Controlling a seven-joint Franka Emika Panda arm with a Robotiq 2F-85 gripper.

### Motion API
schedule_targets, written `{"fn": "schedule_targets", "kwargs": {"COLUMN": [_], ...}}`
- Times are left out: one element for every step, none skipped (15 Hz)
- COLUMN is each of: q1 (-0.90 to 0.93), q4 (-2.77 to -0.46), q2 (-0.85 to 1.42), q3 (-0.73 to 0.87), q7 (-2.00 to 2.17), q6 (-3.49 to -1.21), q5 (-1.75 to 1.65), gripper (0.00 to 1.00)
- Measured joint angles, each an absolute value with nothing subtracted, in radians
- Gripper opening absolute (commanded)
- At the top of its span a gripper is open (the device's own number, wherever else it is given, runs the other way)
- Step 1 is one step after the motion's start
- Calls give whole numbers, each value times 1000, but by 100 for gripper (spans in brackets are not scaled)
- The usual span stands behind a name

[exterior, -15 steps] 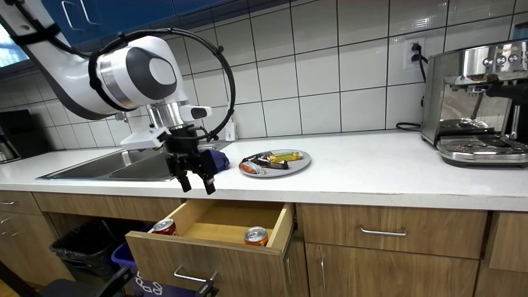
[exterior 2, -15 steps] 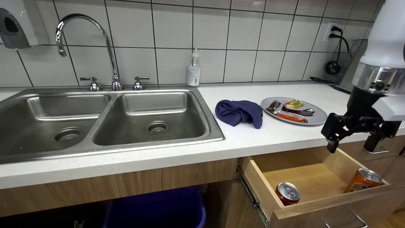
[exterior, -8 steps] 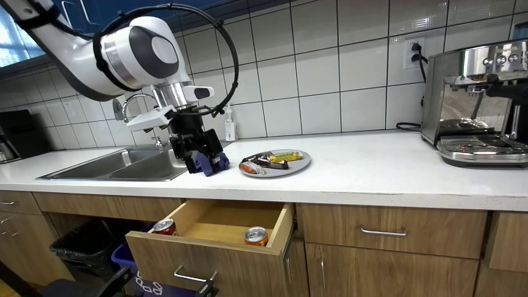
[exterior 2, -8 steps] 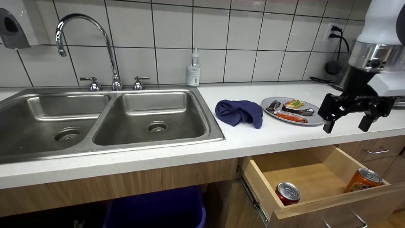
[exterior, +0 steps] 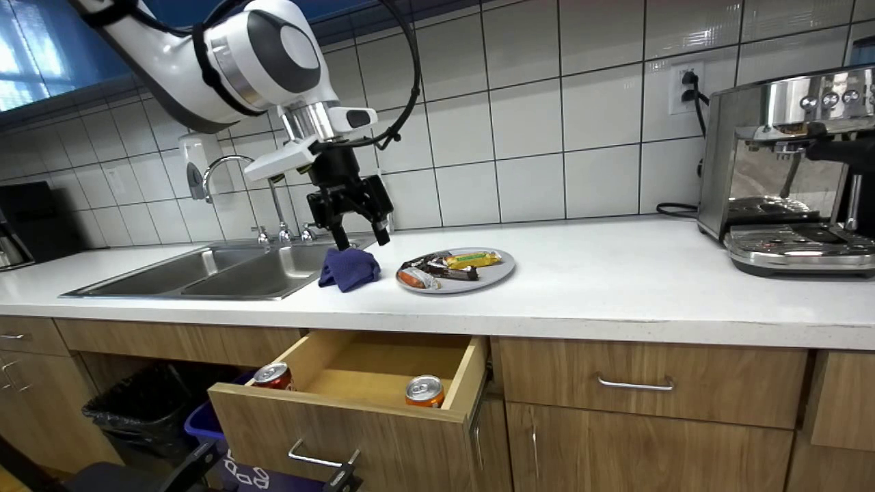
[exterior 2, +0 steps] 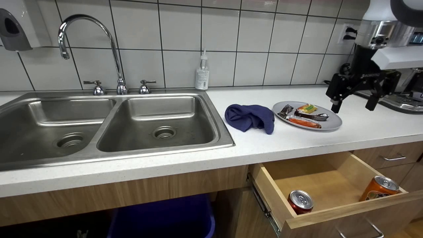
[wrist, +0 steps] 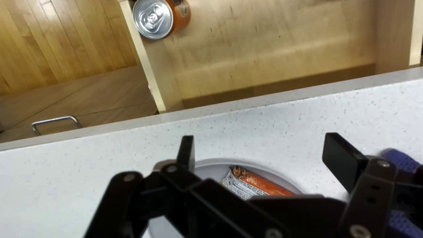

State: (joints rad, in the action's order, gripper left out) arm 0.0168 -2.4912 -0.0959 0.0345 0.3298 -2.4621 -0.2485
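Nearest, the open drawer (exterior 2: 317,180) juts out below the counter (exterior 2: 363,125), so anything slipping from a weak or off-centre grip could drop in beside the red can (exterior 2: 300,202) at left or the orange can (exterior 2: 380,189) at right. Beyond it, the pincer (exterior 2: 353,107) hangs empty over the counter, fingers apart. Coming down askew, it could tip the grey plate (exterior 2: 333,122) or shove the orange-wrapped bar (exterior 2: 304,122) into the dark-wrapped bar (exterior 2: 311,115) just behind. The orange-wrapped bar lies below the pincer, not touching it, on the plate's near side, visible between the fingers in the wrist view; the yellow-wrapped bar (exterior 2: 306,108) is farther back
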Motion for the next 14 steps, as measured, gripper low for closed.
{"fn": "schedule_targets", "kwargs": {"q1": [11, 5, -2, -9, -15, -21, -28, -35, -44, -53, -61, -69, -75, -82], "q4": [-2466, -2442, -2416, -2390, -2365, -2339, -2314, -2288, -2260, -2233, -2207, -2181, -2157, -2132], "q2": [-81, -65, -46, -27, -7, 14, 34, 57, 80, 105, 129, 154, 177, 201], "q3": [35, 37, 39, 43, 49, 57, 66, 76, 87, 97, 105, 112, 117, 119], "q7": [319, 306, 286, 261, 230, 194, 157, 116, 70, 24, -20, -62, -101, -137], "q6": [-2453, -2445, -2436, -2427, -2419, -2412, -2406, -2401, -2397, -2393, -2390, -2386, -2383, -2380], "q5": [-251, -256, -260, -263, -266, -270, -277, -284, -287, -289, -289, -290, -290, -290], "gripper": [100, 100, 100, 100, 100, 100, 100, 100, 100, 100, 100, 100, 100, 100]}}
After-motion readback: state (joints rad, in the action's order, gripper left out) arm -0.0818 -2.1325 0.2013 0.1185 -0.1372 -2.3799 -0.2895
